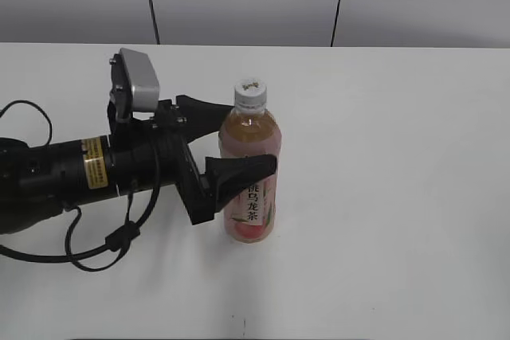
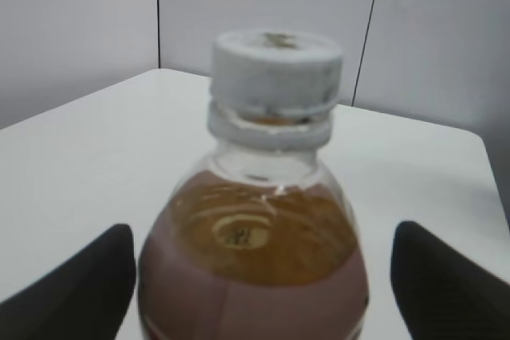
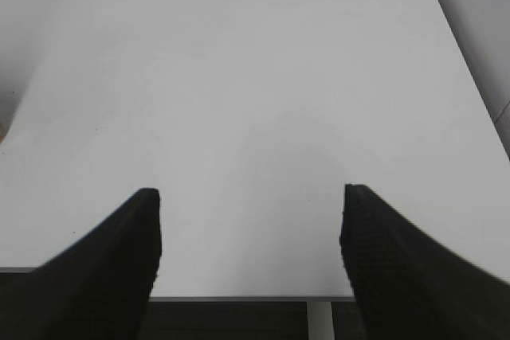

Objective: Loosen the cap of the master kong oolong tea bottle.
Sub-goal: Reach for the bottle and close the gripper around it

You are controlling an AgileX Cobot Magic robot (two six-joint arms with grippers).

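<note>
The left gripper reaches in from nine o'clock with its jaws spread wide to either side of the bottle, one finger behind the shoulder toward twelve o'clock, the other across the front of the label toward six. In the left wrist view both fingers stand clear of the plastic with a gap on each side, so nothing is pinched yet. The placement looks meant to clamp the body and keep it from turning while the cap is twisted.

The bottle stands upright near the middle of the white counter, filled with amber-pink tea, its pink and white label facing six o'clock. The white ribbed cap sits fully on the neck, above the jaws and free to be reached from above.

The right gripper does not show in the exterior view; its own camera shows its fingers spread apart over bare counter, holding nothing. It is probably the one to turn the cap once the body is held.
</note>
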